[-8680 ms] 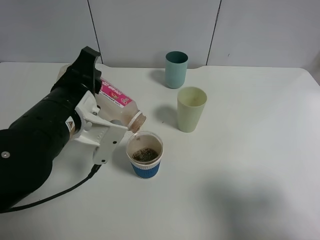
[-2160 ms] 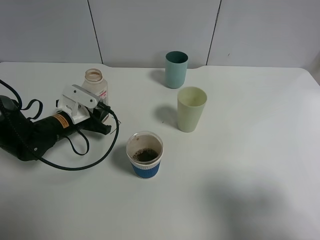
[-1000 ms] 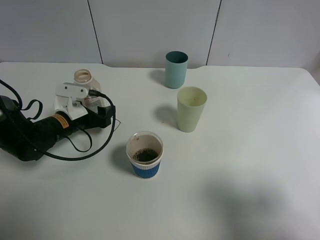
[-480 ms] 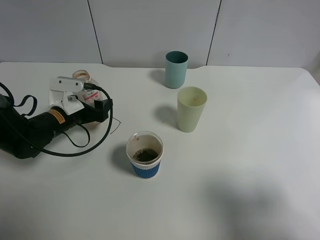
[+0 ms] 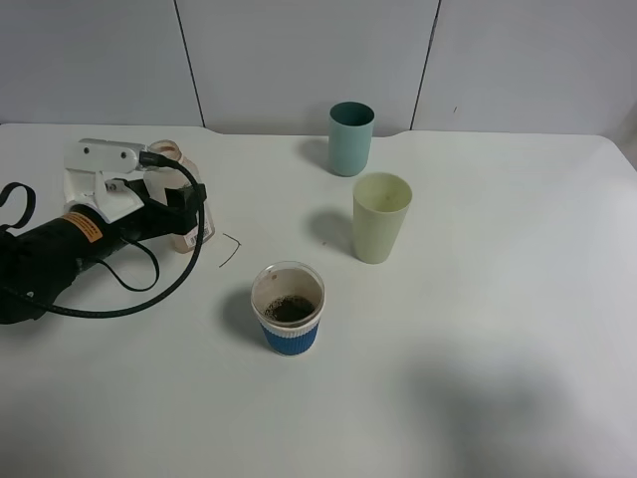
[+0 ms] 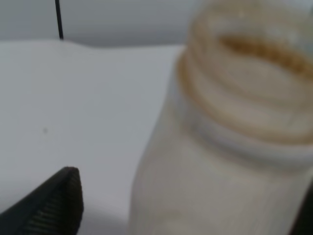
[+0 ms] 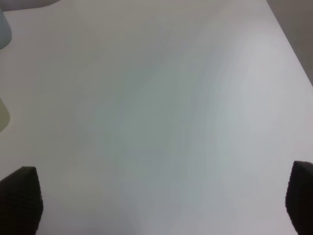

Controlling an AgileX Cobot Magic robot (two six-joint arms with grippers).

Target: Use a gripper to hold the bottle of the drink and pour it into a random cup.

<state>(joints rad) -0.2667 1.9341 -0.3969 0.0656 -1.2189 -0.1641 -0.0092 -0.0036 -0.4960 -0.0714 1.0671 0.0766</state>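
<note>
The left gripper sits at the table's left side, with the bottle upright between its open fingers. The ribbed cup stands beyond the bottle, nearer the camera (holding liquid). Two more cups stand farther right, well apart from the gripper.

Bottle: translucent plastic, smooth, brown-stained at ribbed neck. Cup: paper, blue ribbed sleeve, stained inside. Left gripper: matt black body, white plastic piece. Fingers: black, finely ridged. Counter: white, smooth, matt.
</note>
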